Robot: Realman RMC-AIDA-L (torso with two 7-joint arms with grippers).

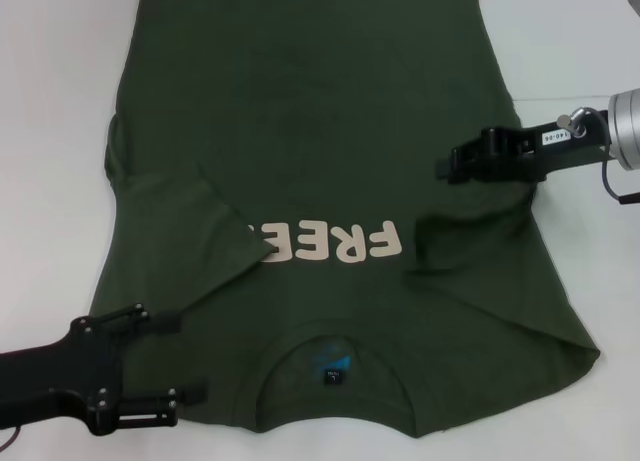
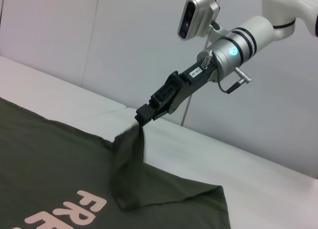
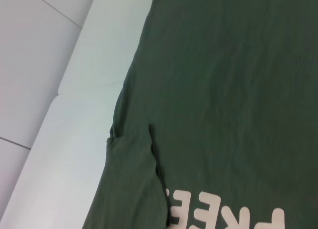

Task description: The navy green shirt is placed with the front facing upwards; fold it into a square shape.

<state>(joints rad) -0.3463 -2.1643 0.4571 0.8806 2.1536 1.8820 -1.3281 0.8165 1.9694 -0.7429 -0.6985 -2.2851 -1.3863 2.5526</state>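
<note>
Pinching a lifted sleeve, right gripper [image 2: 141, 114] is clear of shirt [image 1: 320, 131] lettering.

Item: navy green shirt [image 1: 330, 151], dark olive, short sleeves, cream "FREE" lettering.
Pose: front up, spread flat, collar and small neck label nearest the robot.
Left sleeve: folded inward, covering the lettering's end.
Right sleeve: lifted off the body, cloth hanging in a peak.

White table [image 1: 60, 101] carries the navy green shirt [image 1: 320, 131], front up
</note>
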